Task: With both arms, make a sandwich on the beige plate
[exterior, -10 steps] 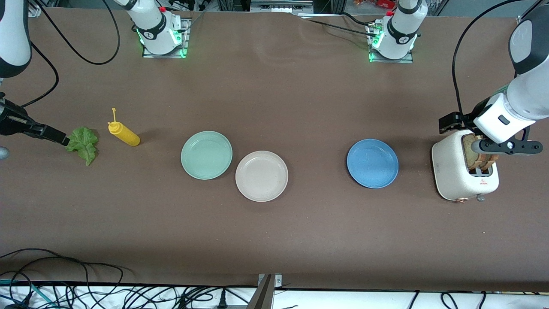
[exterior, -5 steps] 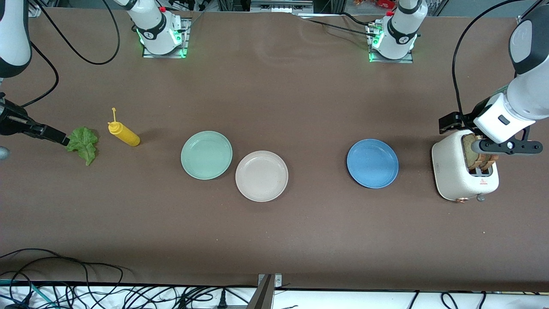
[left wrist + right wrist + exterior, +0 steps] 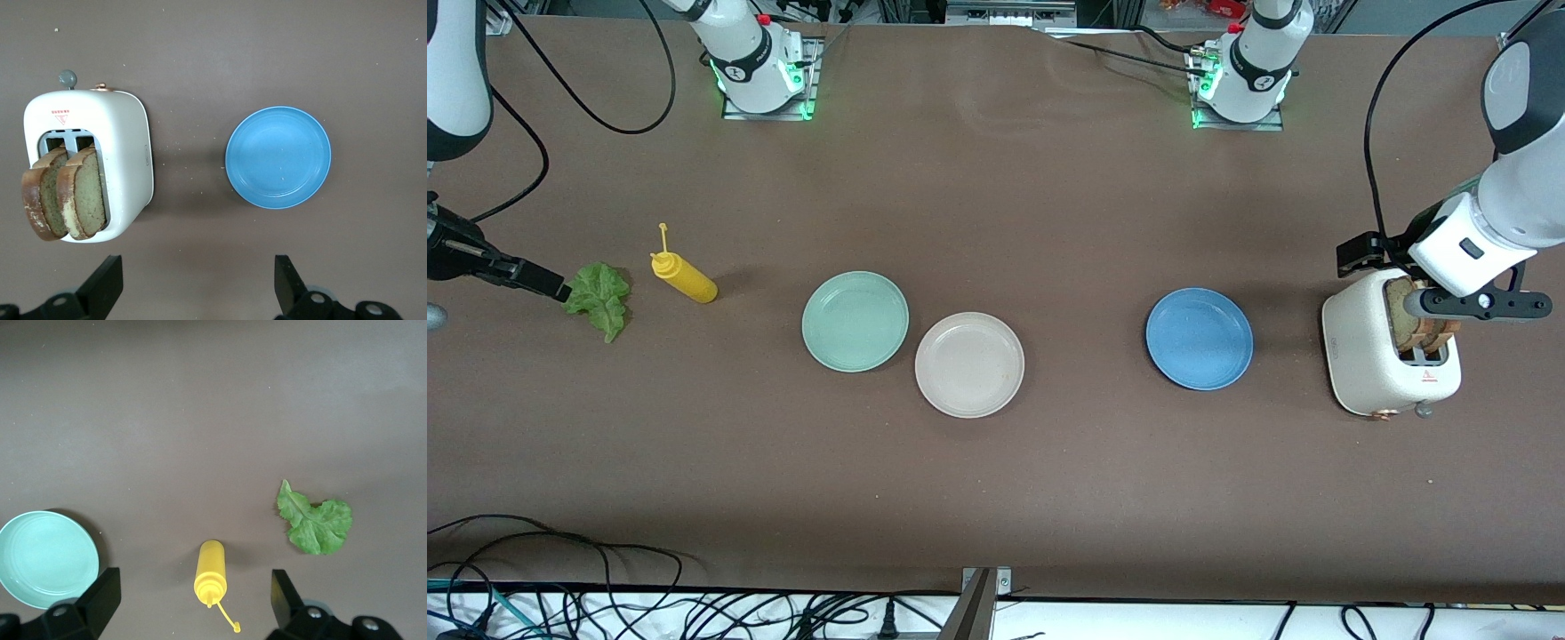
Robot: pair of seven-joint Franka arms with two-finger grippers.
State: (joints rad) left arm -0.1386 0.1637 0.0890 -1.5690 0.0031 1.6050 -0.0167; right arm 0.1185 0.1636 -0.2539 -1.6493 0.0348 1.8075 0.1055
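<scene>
Barely anything has changed: our left gripper [image 3: 193, 293], fingers apart, still hovers over the white toaster [image 3: 1383, 356] holding two brown-crusted bread slices [image 3: 63, 193]; its red label is unreadable. Our right gripper [image 3: 190, 610], spread too, stays above the ruffled green lettuce leaf [image 3: 600, 298]. The round beige plate [image 3: 969, 364] sits bare mid-table.

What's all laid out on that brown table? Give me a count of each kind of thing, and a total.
Plates: 3 (beige plate, mint-green plate, blue plate)
Bread slices: 2, standing in the toaster (bread slices)
Toaster: 1 (toaster)
Lettuce leaf: 1 (lettuce leaf)
Yellow squeeze bottle: 1 (yellow squeeze bottle)
Total: 8
</scene>
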